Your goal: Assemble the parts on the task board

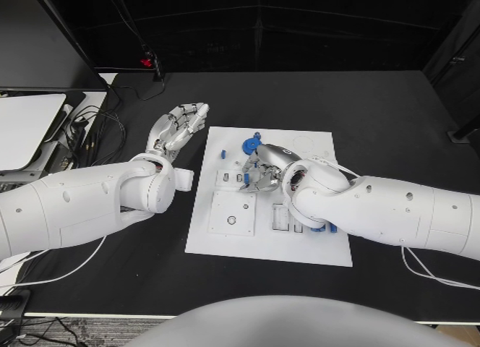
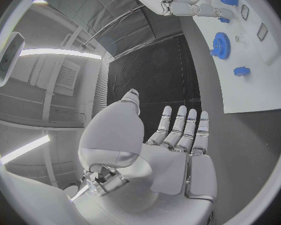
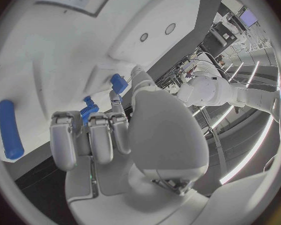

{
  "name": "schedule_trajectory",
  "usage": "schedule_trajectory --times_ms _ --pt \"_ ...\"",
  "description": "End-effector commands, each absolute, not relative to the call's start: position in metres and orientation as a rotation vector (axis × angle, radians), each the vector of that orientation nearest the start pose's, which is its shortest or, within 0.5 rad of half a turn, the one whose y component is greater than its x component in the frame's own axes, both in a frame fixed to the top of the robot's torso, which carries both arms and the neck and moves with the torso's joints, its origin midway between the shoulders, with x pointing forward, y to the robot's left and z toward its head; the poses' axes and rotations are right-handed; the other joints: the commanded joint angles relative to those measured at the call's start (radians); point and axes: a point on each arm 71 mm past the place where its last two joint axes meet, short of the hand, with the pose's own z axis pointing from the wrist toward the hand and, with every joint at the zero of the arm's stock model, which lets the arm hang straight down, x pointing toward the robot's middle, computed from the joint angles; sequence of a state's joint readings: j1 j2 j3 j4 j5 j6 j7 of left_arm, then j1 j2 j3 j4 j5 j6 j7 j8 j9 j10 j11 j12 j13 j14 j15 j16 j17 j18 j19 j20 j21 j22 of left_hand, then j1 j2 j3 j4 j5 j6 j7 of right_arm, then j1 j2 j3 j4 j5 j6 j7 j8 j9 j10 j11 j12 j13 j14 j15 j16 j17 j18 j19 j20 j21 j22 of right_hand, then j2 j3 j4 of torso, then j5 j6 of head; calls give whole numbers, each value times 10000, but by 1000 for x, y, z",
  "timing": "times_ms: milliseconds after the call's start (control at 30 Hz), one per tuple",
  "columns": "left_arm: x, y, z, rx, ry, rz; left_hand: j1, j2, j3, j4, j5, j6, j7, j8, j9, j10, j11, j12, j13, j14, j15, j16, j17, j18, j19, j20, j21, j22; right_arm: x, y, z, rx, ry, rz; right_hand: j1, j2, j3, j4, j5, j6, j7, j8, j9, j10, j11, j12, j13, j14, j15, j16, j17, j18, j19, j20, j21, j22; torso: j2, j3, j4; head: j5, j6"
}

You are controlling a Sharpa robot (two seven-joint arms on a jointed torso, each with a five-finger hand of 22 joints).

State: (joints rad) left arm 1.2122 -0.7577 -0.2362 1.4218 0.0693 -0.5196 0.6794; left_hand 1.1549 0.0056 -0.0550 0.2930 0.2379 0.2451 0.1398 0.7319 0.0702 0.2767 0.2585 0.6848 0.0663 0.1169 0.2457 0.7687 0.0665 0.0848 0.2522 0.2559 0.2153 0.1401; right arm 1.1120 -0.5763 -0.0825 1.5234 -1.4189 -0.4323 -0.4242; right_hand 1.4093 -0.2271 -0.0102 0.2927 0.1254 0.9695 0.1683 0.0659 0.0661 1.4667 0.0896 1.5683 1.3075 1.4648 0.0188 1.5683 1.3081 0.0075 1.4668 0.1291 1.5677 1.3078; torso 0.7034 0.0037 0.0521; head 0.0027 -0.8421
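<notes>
The right robot hand (image 1: 263,168) hangs over the middle of the white task board (image 1: 266,244), its fingers curled downward and holding nothing. The left robot hand (image 1: 178,127) hovers flat over the black worktop (image 1: 386,108) just beside the board's left edge, fingers straight, close together and holding nothing. On the board lie a blue gear (image 2: 220,45) and a small blue piece (image 2: 241,71) near its far end, and a blue rod (image 3: 10,130) lies apart from the right hand.
</notes>
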Motion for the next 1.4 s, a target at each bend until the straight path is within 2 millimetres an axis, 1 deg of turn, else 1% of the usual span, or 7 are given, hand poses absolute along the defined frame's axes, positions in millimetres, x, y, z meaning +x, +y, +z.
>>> schedule_trajectory --times_ms 33,467,633,700,867,1033,1400 --pt "480 213 -208 -7929 10390 -15122 62 -11 -47 -4 61 -24 1584 68 -22 34 84 64 -11 24 113 80 -14 -51 122 122 149 63 452 -85 -222 645 16363 7678 -632 -100 -611 33 6 -273 119 -48 -18 1041 162 25 2633 1060 147 25 2627 -40 943 98 -72 2571 3 16 -3 5 15" --pt "476 212 -197 -5085 12381 -14313 -73 -321 -503 9 81 157 1307 202 -41 3524 -470 1547 342 4208 -664 1511 448 917 4087 246 3150 1493 433 -148 -182 2766 13408 10258 -1955 330 -761 48 621 -538 -54 41 36 1041 21 25 2633 1060 195 25 2627 134 472 244 -576 2308 -24 10 -56 165 7" --pt "477 213 -189 -4068 13437 -13662 -150 -400 -505 20 88 904 591 294 -5 7196 -1390 3605 1710 7826 -1680 3217 1577 855 6414 -766 5370 2632 429 -181 -180 5181 14217 11004 -2151 995 -779 8 1017 -925 -239 -26 2 1041 -269 25 2633 1060 -54 25 2627 291 9 -12 -1063 2077 -42 20 -34 136 15" --pt "478 213 -184 -3701 13945 -13371 -136 -402 -510 18 113 1285 321 219 -14 9272 -1623 5528 5409 9036 -2067 4101 2472 958 7031 -1035 6519 3435 428 -192 -182 6310 14630 11490 -2230 1219 -810 -7 1130 -1000 -206 22 17 1041 -235 25 2633 1060 -53 25 2627 330 -132 -37 -1210 2015 -51 34 -65 161 39" --pt "483 209 -176 -2853 15431 -12598 -104 -355 -634 -95 198 2286 169 -370 -16 12924 -1748 8852 15000 13997 -2258 7828 13673 -189 10759 -1305 12111 11066 425 -213 -187 8490 15201 12669 -2058 1847 -805 -43 1200 -1305 -124 109 13 1041 -155 25 2633 1060 17 25 2627 369 -310 8 -1386 1964 -84 37 -100 143 39" --pt "490 199 -170 -2207 17179 -11529 151 -400 -597 0 393 3210 264 -721 38 12941 -1592 8860 15045 14539 -2003 8021 15042 -848 13186 -1061 13555 14307 423 -226 -189 9250 15369 13066 -2152 2102 -958 -29 1371 -1669 -9 203 13 1041 -3 25 2633 1060 131 25 2627 371 -346 89 -1422 1970 -85 34 -129 37 81" --pt "502 186 -187 -2000 22072 -8271 84 359 -718 1 370 3859 70 -153 583 12941 -1747 8860 15045 14539 -2118 8021 15042 -848 13186 -1076 13555 14307 425 -238 -193 9696 15565 13053 -2253 2307 -1252 -29 1392 -1914 300 637 61 1041 348 25 2633 1060 440 25 2627 364 -355 352 -1436 1993 -82 36 -293 41 120"
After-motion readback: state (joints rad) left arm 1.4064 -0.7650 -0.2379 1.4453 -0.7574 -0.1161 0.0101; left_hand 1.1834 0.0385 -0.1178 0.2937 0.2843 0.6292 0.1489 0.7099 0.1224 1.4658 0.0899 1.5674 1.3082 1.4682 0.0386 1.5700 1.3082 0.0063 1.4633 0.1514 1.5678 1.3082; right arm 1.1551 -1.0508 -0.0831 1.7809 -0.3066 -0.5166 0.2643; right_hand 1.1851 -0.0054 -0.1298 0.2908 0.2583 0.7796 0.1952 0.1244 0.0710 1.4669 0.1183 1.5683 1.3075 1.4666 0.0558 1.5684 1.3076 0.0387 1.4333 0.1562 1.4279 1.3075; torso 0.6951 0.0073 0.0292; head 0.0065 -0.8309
